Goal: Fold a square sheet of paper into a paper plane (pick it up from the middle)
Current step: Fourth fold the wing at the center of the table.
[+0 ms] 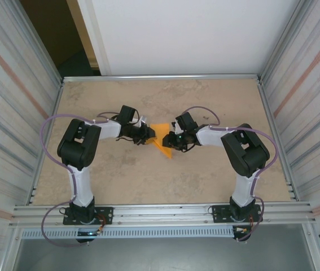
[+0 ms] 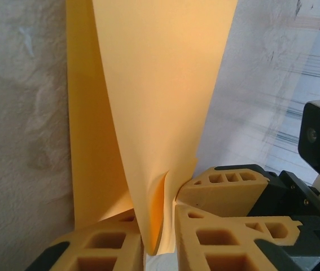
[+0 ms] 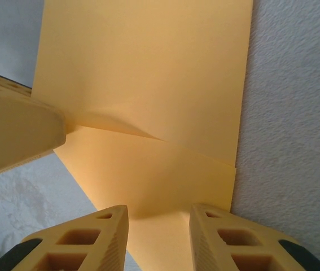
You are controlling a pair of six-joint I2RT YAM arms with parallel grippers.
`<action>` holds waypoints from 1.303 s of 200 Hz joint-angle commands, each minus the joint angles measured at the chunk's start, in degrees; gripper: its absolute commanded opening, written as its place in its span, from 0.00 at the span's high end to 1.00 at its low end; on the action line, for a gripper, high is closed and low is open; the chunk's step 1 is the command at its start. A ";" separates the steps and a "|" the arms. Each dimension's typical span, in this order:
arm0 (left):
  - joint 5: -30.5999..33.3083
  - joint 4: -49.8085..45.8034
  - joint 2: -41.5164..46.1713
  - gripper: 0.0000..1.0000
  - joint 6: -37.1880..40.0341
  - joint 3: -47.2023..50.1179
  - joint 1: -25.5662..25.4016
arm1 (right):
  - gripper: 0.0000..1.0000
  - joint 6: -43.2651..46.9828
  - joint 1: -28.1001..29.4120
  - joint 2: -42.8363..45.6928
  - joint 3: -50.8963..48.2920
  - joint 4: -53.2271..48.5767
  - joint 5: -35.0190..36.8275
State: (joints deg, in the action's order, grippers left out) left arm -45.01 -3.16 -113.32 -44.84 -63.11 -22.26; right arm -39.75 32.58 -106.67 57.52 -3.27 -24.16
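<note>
My left gripper is clamped on a raised fold of the square sheet of paper, near the middle of the table. My right gripper stands open around the sheet's edge, pinching nothing. Pull unevenly and the thin paper may slip or tear — the crease could run crooked.

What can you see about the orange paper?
The orange paper is thin, plain and bright. It is partly folded, with a crease and one flap lying over another. From above it looks like a small pointed shape in the middle of the table, tip toward the arms' bases. The left gripper pinches one curled edge, so that part stands up. The right gripper straddles another edge, fingers apart.
</note>
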 commanded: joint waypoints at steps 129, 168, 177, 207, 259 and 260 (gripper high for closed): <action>9.76 -2.55 3.94 0.94 -8.65 -2.24 -1.16 | 0.57 19.53 11.68 8.06 1.72 -4.88 31.37; 10.41 -3.98 4.32 0.94 -9.50 -2.70 -1.39 | 0.60 22.64 14.89 3.53 4.65 -6.05 36.06; 10.48 -4.35 4.50 0.93 -9.56 -2.69 -1.38 | 0.61 22.78 15.03 2.82 4.93 -6.05 36.67; 10.20 -4.65 4.91 0.93 -9.92 -2.70 -1.37 | 0.63 23.37 15.06 1.12 5.58 -5.97 37.79; 9.96 -4.95 5.31 0.93 -10.18 -3.01 -1.43 | 0.64 24.54 15.89 -0.87 6.12 -5.75 37.81; 9.95 -4.94 5.30 0.93 -10.18 -3.04 -1.45 | 0.64 24.54 15.96 -0.89 6.12 -5.77 37.84</action>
State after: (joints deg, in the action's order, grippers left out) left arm -35.29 -6.28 -110.89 -54.33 -64.40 -23.38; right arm -17.04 47.70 -106.15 61.41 -8.23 11.94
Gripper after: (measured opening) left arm 0.072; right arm 0.357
